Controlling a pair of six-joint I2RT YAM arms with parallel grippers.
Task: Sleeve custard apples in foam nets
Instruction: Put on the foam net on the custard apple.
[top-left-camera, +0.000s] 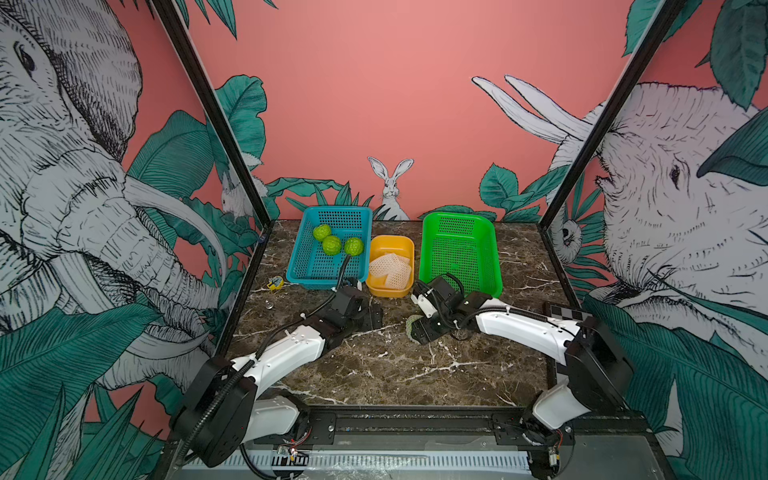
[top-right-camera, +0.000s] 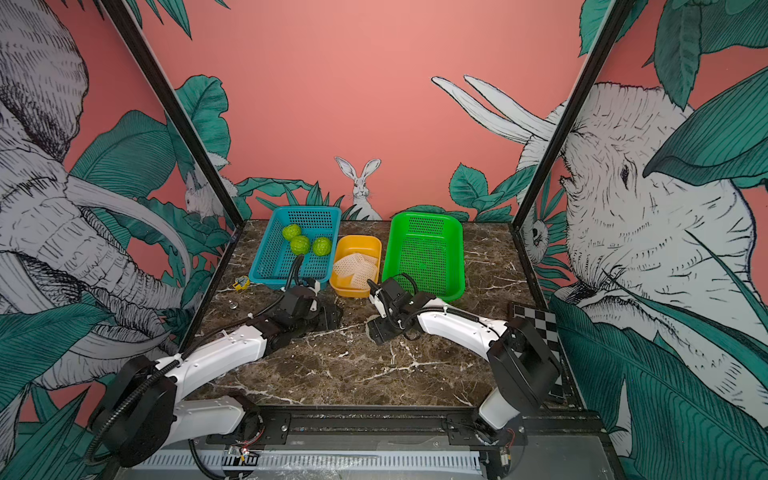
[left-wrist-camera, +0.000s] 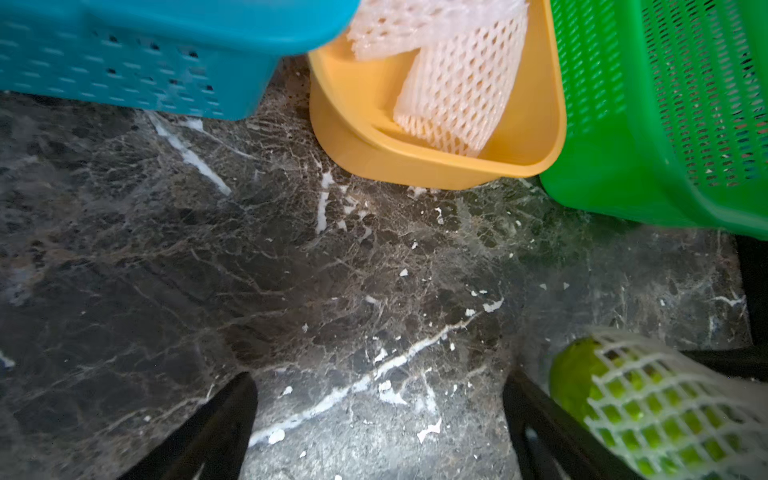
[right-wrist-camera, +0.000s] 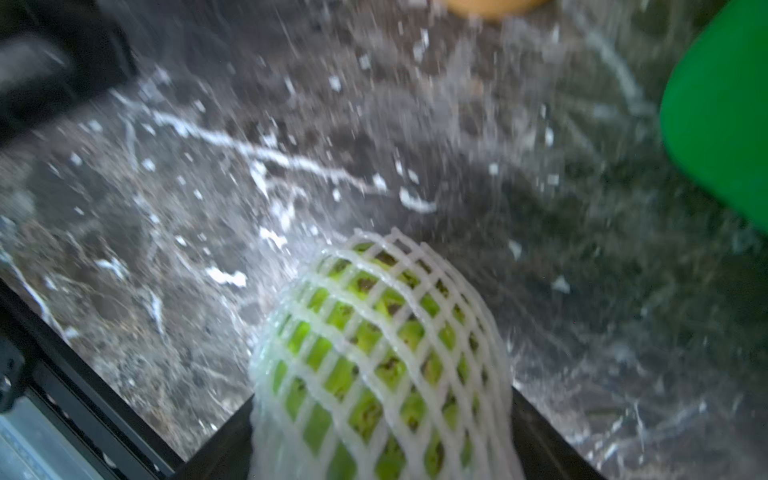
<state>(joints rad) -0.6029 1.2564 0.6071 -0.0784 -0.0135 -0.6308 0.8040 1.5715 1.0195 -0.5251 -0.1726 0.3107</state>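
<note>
Clamping right gripper (right-wrist-camera: 382, 419) fingers on both sides of a custard apple (right-wrist-camera: 365, 332) sleeved in a foam net (right-wrist-camera: 457, 291), low at the marble table (top-left-camera: 395, 374) in front of the yellow tub (top-left-camera: 390, 291). Standing with left gripper (left-wrist-camera: 380, 386) jaws wide apart and empty, just beside that fruit. Lying loose: three bare custard apples (top-left-camera: 332, 244) in the blue basket (top-left-camera: 296, 266), spare foam nets (top-left-camera: 390, 268) in the tub.

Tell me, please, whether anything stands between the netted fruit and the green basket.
Nothing visible does. Only bare table lies between the netted fruit, held in the jaws of the right gripper, and the green basket's near wall; the yellow tub sits off to one side.
</note>
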